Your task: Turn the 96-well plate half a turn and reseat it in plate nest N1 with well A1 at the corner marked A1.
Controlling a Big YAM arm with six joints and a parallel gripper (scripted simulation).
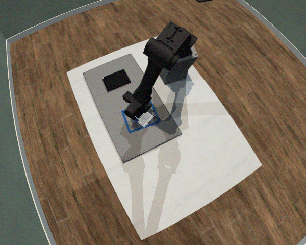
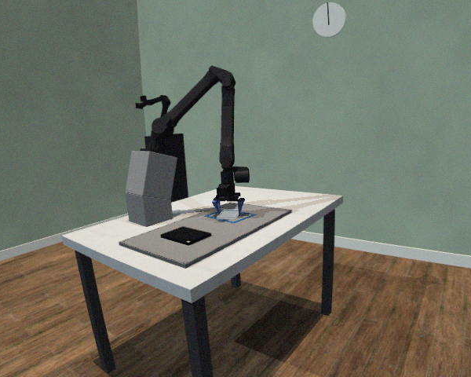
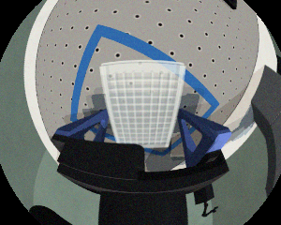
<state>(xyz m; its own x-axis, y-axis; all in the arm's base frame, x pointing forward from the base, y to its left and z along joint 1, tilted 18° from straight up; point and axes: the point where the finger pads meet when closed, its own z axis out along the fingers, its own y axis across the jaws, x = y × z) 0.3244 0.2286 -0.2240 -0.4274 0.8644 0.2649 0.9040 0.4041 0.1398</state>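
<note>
Lab: perforated deck [image 2: 243,231], well plate [image 3: 143,103]
</note>
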